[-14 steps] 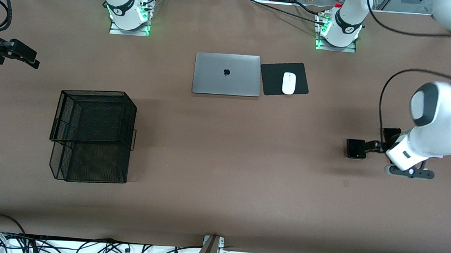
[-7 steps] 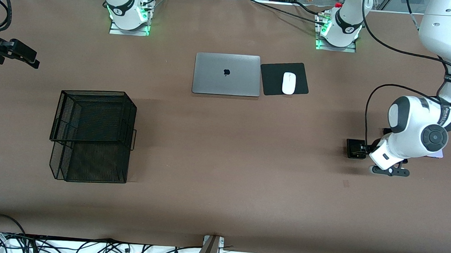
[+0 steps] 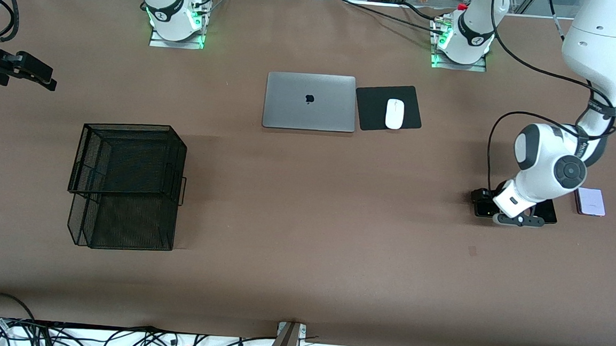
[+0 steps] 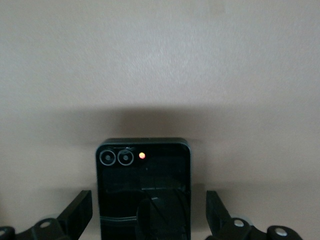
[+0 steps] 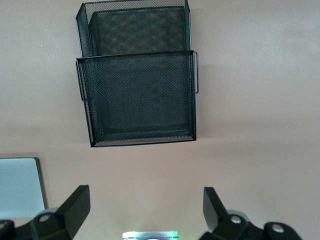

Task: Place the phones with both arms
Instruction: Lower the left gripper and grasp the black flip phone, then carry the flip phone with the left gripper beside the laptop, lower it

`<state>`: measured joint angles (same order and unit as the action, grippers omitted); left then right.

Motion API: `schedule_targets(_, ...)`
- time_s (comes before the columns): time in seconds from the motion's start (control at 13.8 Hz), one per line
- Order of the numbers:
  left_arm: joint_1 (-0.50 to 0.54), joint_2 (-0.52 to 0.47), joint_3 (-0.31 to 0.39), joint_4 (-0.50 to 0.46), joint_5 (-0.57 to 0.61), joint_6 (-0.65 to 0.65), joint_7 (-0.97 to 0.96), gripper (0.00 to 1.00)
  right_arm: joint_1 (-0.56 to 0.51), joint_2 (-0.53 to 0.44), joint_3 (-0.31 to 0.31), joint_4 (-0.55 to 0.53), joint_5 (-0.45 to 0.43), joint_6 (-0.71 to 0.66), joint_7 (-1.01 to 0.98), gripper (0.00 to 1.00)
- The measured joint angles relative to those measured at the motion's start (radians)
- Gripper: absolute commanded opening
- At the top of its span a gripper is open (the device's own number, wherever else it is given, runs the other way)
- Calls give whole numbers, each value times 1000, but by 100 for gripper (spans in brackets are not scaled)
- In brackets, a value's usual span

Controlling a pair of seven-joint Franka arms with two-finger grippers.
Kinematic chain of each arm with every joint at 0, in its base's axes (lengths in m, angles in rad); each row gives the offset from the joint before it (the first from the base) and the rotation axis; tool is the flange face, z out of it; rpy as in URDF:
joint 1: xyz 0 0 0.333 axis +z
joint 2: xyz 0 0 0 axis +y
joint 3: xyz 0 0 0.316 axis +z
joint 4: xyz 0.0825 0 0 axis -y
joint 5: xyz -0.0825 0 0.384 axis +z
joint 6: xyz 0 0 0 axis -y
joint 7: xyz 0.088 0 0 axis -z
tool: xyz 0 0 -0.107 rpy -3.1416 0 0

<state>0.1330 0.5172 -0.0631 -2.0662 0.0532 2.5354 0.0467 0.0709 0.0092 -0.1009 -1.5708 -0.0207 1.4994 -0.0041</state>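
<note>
Left pincer (image 4: pixel 148 212), fingers spread wide, straddles the small black phone (image 4: pixel 144 187) lying flat on the worktop (image 3: pixel 305 221) beside the lavender-white phone (image 3: pixel 591 201), seemingly poised for pickup; right pincer (image 5: pixel 145 207), likewise open, waits high to one side of the mesh basket (image 5: pixel 137 75).

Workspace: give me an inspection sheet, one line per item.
Surface: brown table, bare in the middle.
Job's things: small black phone between the left gripper's open fingers; long black phone mostly hidden under the left arm; lavender phone beside it.
Clutter: mesh basket, laptop, mouse on mouse pad.
Grippers: left gripper over the small black phone; right gripper open, waiting.
Cables: along the table edges.
Surroundings: equipment beyond the table edge.
</note>
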Motion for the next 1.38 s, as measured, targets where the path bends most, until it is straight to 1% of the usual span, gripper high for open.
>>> schedule_targets(0.29, 0, 3, 0, -17, 0, 31, 0, 100, 0, 1, 1, -1, 21, -9, -1, 100)
schedule_targets(0.36, 0, 4, 0, -18, 0, 35, 0, 97, 1, 1, 1, -1, 22, -11, -1, 100)
schedule_targets(0.44, 0, 5, 0, -20, 0, 36, 0, 88, 1, 2, 1, -1, 23, -11, -1, 100)
schedule_targets(0.51, 0, 5, 0, -20, 0, 38, 0, 71, 1, 2, 1, -1, 23, -12, -1, 100)
schedule_targets(0.58, 0, 6, 0, -20, 0, 38, 0, 60, 1, 3, 1, -1, 23, -12, -1, 100)
schedule_targets(0.65, 1, 6, 0, -20, 0, 38, 0, 52, 1, 3, 1, -1, 23, -12, -1, 100)
schedule_targets(0.73, 2, 7, 0, -20, 0, 39, 0, 40, 1, 3, 1, -1, 23, -12, -1, 100)
schedule_targets(0.8, 2, 7, 0, -20, 0, 39, 0, 31, 1, 3, 1, -1, 23, -12, -1, 100)
schedule_targets(0.87, 2, 7, 0, -19, 0, 40, 0, 30, 1, 3, 1, -1, 23, -12, -1, 100)
schedule_targets(1.02, 2, 7, -1, -10, 0, 45, 1, 30, 1, 4, 1, -1, 23, -12, -1, 100)
schedule_targets(1.09, 1, 6, -3, 6, 0, 41, 1, 30, 1, 4, 1, -1, 23, -12, -1, 100)
schedule_targets(1.16, -2, 2, -8, 32, 0, 8, 1, 30, 1, 4, 1, -1, 24, -12, -1, 100)
schedule_targets(1.23, -7, -4, -14, 75, 0, -69, 1, 30, 1, 4, 1, -1, 24, -12, -1, 100)
schedule_targets(1.38, -25, -17, -31, 191, 0, -253, 1, 30, 1, 4, 1, -1, 24, -12, -1, 100)
